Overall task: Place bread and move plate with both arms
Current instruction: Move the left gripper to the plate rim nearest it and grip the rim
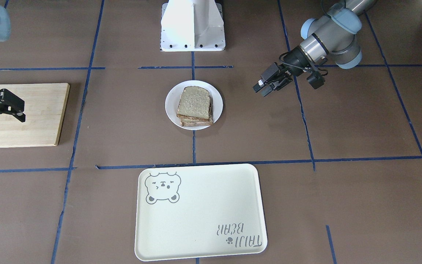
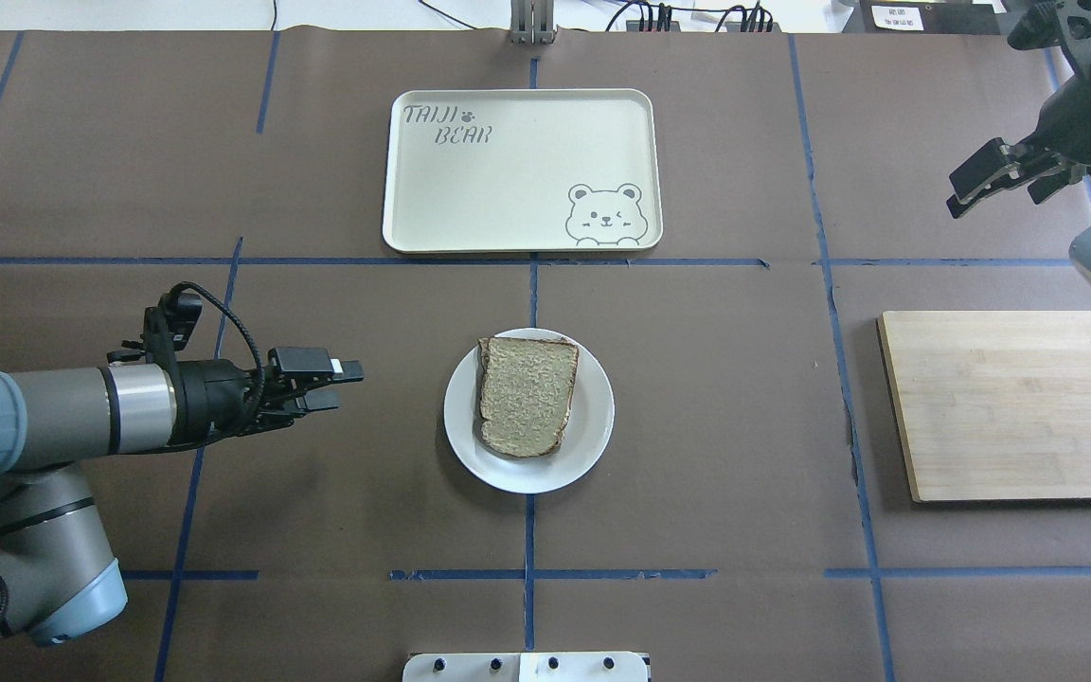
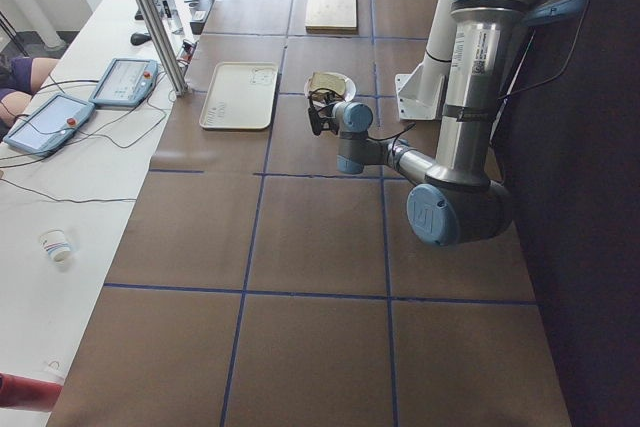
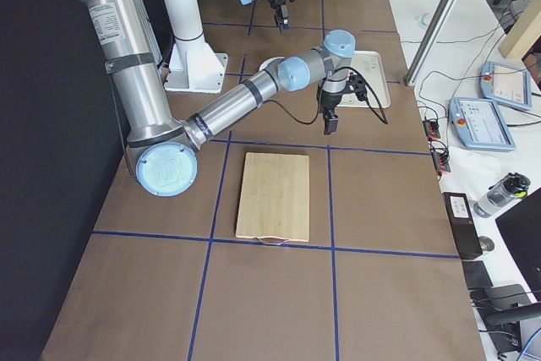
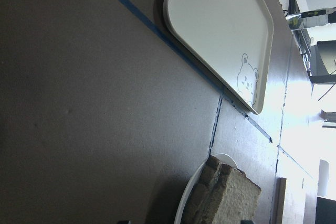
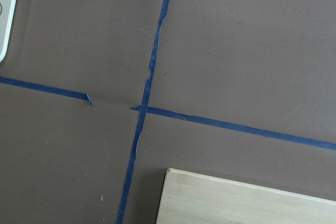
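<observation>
The bread [image 2: 527,393] lies on the plate [image 2: 595,419] at mid-table; my left gripper [image 2: 345,382], empty, jaws mostly open, hangs near its rim, my right gripper [image 2: 967,189], open and empty, well apart, so I judge both should pinch opposite rims low and level, clear of crust.

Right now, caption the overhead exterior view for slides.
Tan bread slice on round white plate between left end effector and right end effector; cream tray beyond.
</observation>
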`<state>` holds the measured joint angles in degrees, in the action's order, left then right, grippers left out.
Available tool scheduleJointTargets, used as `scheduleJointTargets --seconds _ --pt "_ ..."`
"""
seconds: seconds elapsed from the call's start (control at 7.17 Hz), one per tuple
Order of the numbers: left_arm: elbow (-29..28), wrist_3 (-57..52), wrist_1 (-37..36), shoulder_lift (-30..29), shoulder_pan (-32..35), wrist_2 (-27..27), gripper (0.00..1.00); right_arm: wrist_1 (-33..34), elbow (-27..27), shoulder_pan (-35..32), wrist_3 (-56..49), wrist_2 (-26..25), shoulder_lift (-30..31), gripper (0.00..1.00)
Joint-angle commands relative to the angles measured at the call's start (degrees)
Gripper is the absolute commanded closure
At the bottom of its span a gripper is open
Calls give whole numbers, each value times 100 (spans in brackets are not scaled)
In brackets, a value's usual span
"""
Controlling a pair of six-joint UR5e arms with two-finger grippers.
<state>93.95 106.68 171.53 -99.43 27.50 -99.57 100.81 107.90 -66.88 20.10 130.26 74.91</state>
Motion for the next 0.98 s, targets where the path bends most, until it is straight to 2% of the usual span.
scheduleJointTargets --seconds 0.0,0.28,0.56,0.84 --pt "-384 19 -14 -540 -376 262 35 -9 -76 -411 -1064 9 566 0" --pt "-675 185 -41 -788 -525 298 39 -9 -138 -834 -1185 209 1023 0" --pt "-859 195 -94 -841 -570 298 42 -35 -242 -914 -1236 343 1182 0" --pt "-1053 195 -94 -1060 -606 307 44 -499 -507 -1011 -1193 351 1289 0"
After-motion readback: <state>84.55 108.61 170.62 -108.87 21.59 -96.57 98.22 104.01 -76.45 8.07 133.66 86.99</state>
